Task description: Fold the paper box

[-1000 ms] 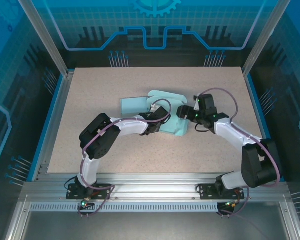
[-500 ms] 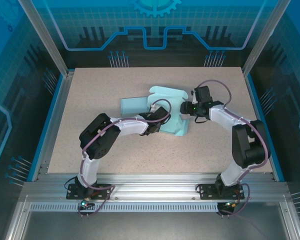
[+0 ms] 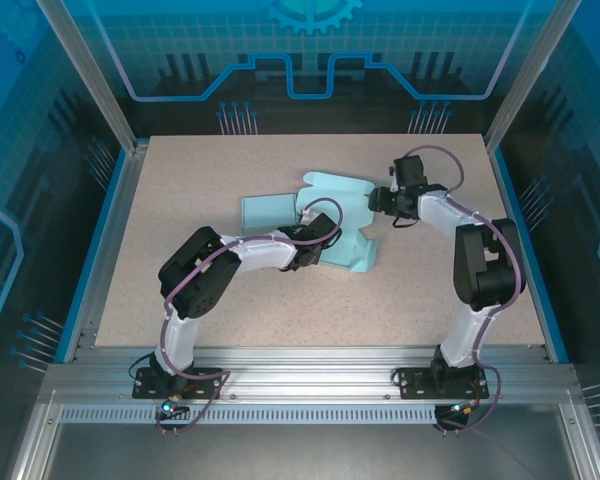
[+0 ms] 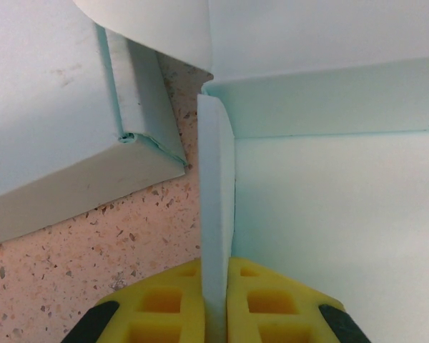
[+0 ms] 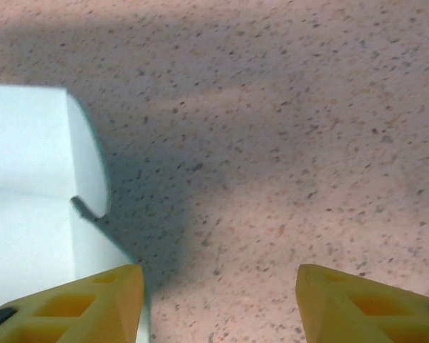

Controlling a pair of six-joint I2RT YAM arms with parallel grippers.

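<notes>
Left gripper [image 4: 214, 275] pinching paper box [image 3: 338, 195] wall | right gripper [image 5: 219, 275] parted | pale-teal, flaps raised

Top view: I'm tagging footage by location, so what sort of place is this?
Probably a lab robot cell: an aluminium frame, blue printed panels walling it in, and a speckled table with a paper box on it.

We read no words, labels or numbers anywhere; a gear emblem [image 3: 315, 12] marks the back panel [image 3: 180, 40] at twelve o'clock.
</notes>
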